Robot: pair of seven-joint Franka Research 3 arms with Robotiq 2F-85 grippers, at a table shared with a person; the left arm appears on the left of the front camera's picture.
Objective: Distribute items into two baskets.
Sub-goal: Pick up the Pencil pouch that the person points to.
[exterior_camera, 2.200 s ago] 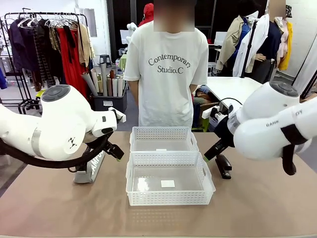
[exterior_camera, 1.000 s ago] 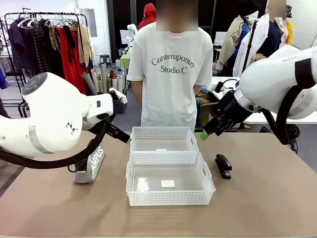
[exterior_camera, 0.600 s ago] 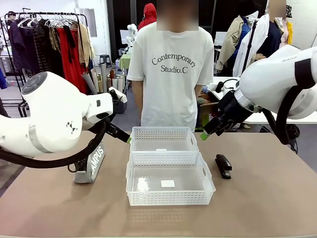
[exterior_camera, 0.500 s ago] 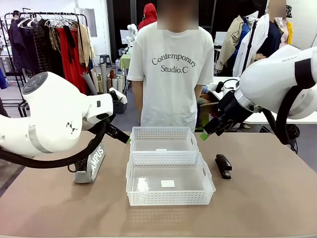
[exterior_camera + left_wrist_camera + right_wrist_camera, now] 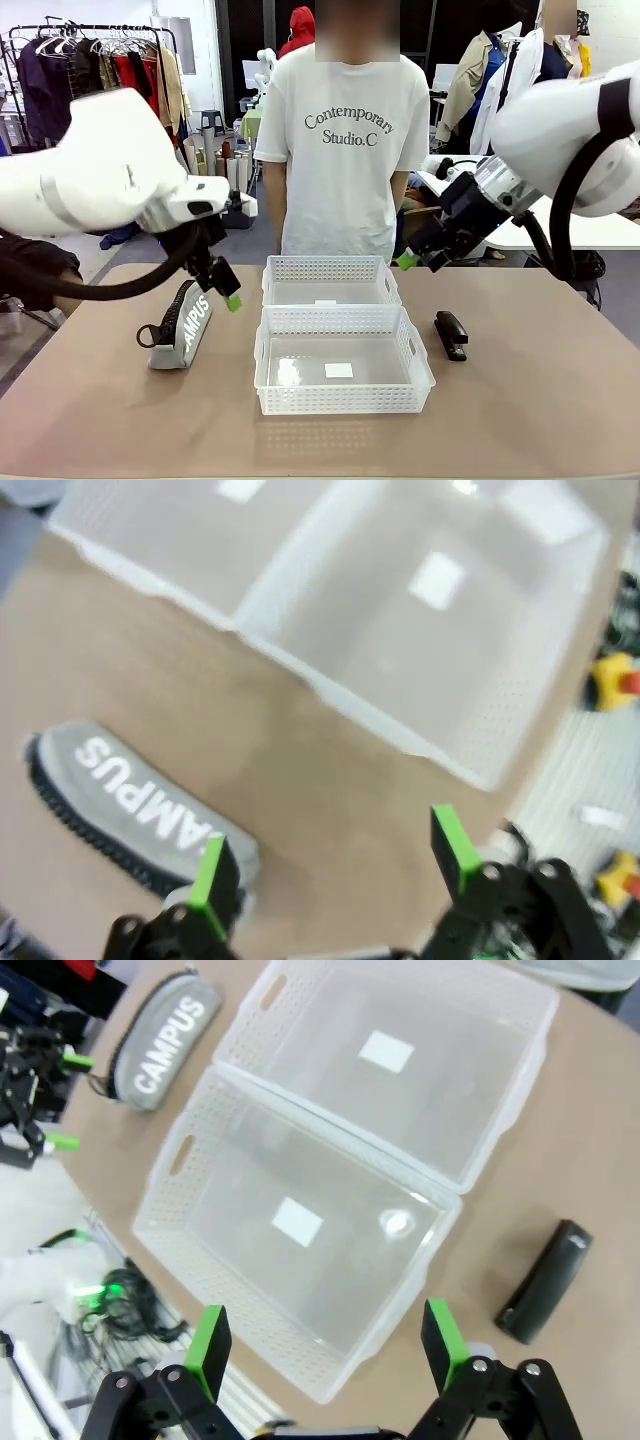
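The grey CAMPUS pouch [image 5: 185,325] lies on the table left of the two white baskets, one far [image 5: 330,268] and one near [image 5: 340,398], both empty. The black stapler [image 5: 451,334] lies right of the near basket. My left gripper [image 5: 229,293] hangs open just above and right of the pouch; in the left wrist view the pouch [image 5: 130,805] sits by one fingertip [image 5: 212,872]. My right gripper [image 5: 408,262] is open in the air over the far basket's right corner. From there the right wrist view looks down on both baskets [image 5: 180,1160] [image 5: 500,1080], the stapler [image 5: 545,1280] and the pouch [image 5: 165,1035].
A person in a white T-shirt [image 5: 340,150] stands at the far edge, hands behind the back. Clothes racks [image 5: 100,90] and another table stand behind. Bare tabletop [image 5: 530,420] runs along the front and right.
My left arm has swung up and its gripper has risen a little. My right gripper shifted slightly left. Pouch, stapler and baskets stayed put.
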